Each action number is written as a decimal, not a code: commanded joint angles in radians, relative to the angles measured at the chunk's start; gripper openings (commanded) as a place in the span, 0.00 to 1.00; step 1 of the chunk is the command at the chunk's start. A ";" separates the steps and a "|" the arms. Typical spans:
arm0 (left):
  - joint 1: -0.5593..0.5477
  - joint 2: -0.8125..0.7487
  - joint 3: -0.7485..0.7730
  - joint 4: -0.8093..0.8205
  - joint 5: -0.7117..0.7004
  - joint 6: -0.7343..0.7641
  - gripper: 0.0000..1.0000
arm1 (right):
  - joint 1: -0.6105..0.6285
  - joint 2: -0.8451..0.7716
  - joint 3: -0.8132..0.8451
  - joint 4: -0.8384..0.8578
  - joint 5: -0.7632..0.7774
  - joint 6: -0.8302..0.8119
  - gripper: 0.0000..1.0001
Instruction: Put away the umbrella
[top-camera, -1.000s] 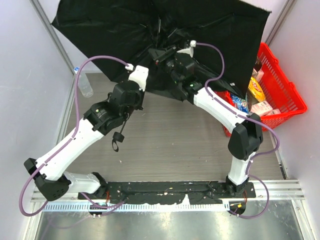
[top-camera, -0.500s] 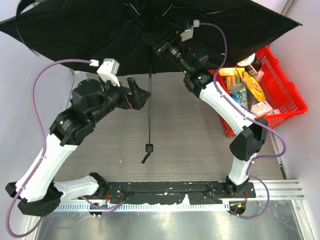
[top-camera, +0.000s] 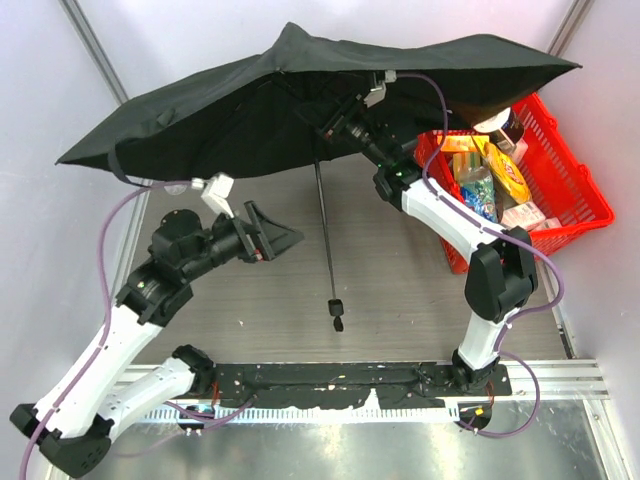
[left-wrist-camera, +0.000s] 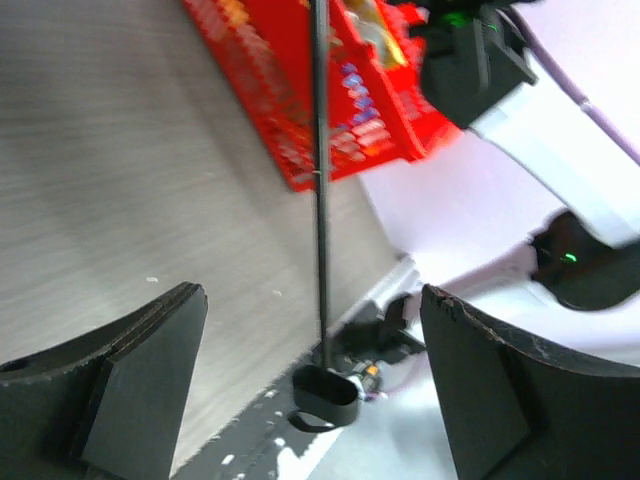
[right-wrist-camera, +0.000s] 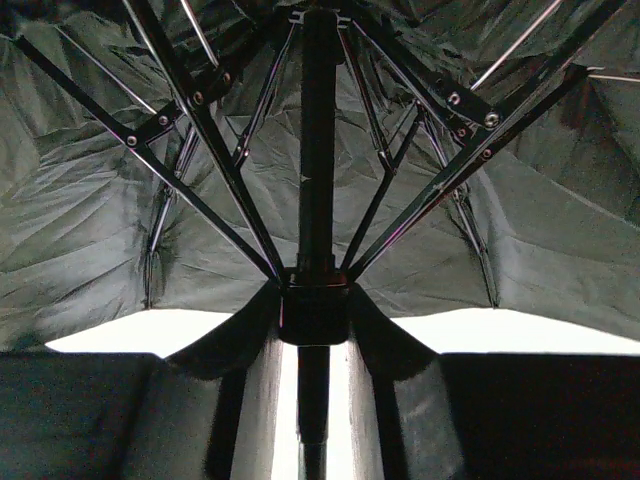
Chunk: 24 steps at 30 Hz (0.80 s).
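The black umbrella (top-camera: 300, 95) is open and held up over the back of the table. Its thin shaft (top-camera: 325, 235) slants down to the handle (top-camera: 337, 308), where a short strap dangles. My right gripper (top-camera: 337, 122) is under the canopy, shut on the runner (right-wrist-camera: 314, 305) where the ribs (right-wrist-camera: 215, 160) meet. My left gripper (top-camera: 282, 228) stands open to the left of the shaft, touching nothing. In the left wrist view the shaft (left-wrist-camera: 321, 200) and handle (left-wrist-camera: 325, 392) show beyond the gap between the wide-apart fingers (left-wrist-camera: 140, 370).
A red basket (top-camera: 565, 175) full of packaged groceries stands at the right, partly under the canopy. Pale walls close in on both sides. The arms' black base rail (top-camera: 330, 380) runs along the near edge.
The canopy was already spread and has tilted, with the long shaft now in view. My left gripper has let go, opened and moved toward the near edge.
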 joint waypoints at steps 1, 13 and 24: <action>0.000 0.087 -0.063 0.345 0.299 -0.125 0.90 | 0.007 -0.062 0.023 0.216 -0.019 0.020 0.01; -0.064 0.215 -0.114 0.427 0.311 -0.079 0.61 | 0.005 0.027 0.190 0.208 0.035 0.078 0.01; -0.046 0.114 -0.013 0.158 -0.085 0.060 0.00 | 0.008 0.145 0.494 -0.211 0.101 -0.012 0.01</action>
